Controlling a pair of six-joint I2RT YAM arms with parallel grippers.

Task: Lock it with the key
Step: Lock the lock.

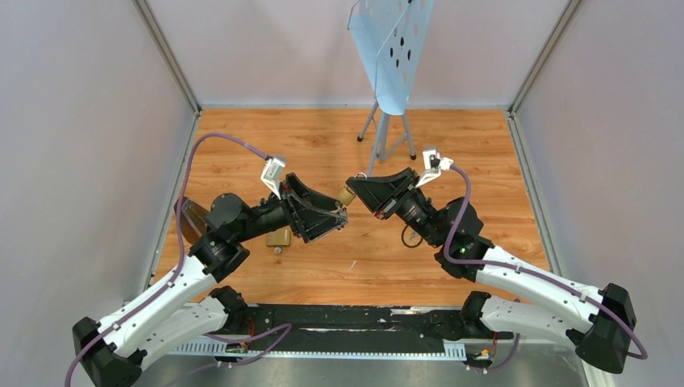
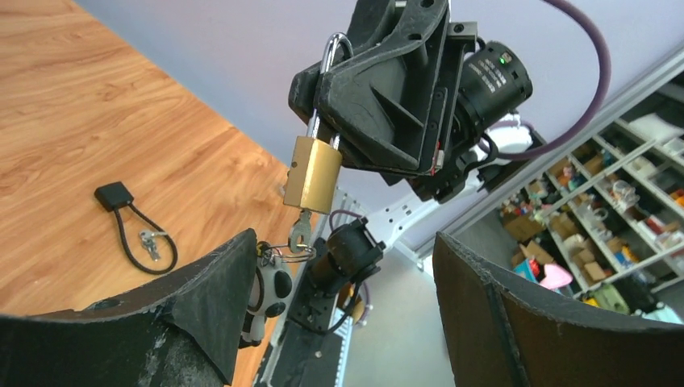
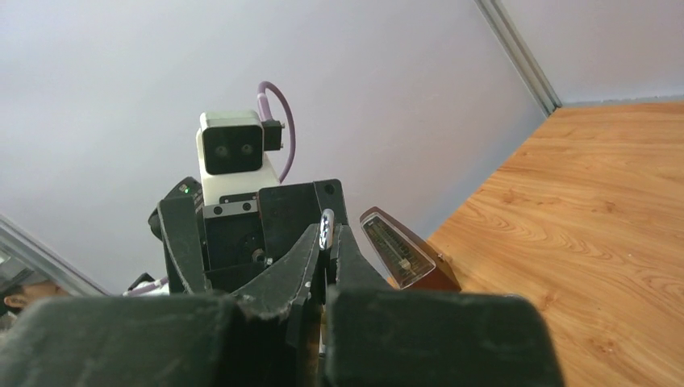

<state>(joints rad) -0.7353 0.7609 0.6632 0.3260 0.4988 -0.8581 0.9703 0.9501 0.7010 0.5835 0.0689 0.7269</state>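
Top external, table: wooden table point(image 1: 431, 272) with a second padlock point(image 1: 279, 239) lying flat below the left arm, well apart from a blue stand point(image 1: 391, 48) at the far wall.
Top external, brass padlock: the brass padlock point(image 1: 347, 196) hangs in the air between the two gripper tips.
Top external, grippers: the left gripper point(image 1: 337, 216) and right gripper point(image 1: 360, 192) face each other near mid-table; how wide the jaws stand cannot be read here.
Left wrist, key: a tiny silver key point(image 2: 300, 228) with a rounded head sits in the underside of the brass body, hanging downward, with a thin wire ring on its head.
Left wrist, left gripper: jaws spread wide and holding nothing; the key hangs just beside the left finger point(image 2: 218, 298), apart from it.
Left wrist, right gripper: clamped on the steel shackle point(image 2: 331, 52), with the lock body dangling below.
Left wrist, table: a black cable lock point(image 2: 129, 222) lies on the wood.
Right wrist, right gripper: fingers pressed together on the shackle's bright bar.
Right wrist, background: a metronome point(image 3: 399, 254) stands on the wood behind the fingers.
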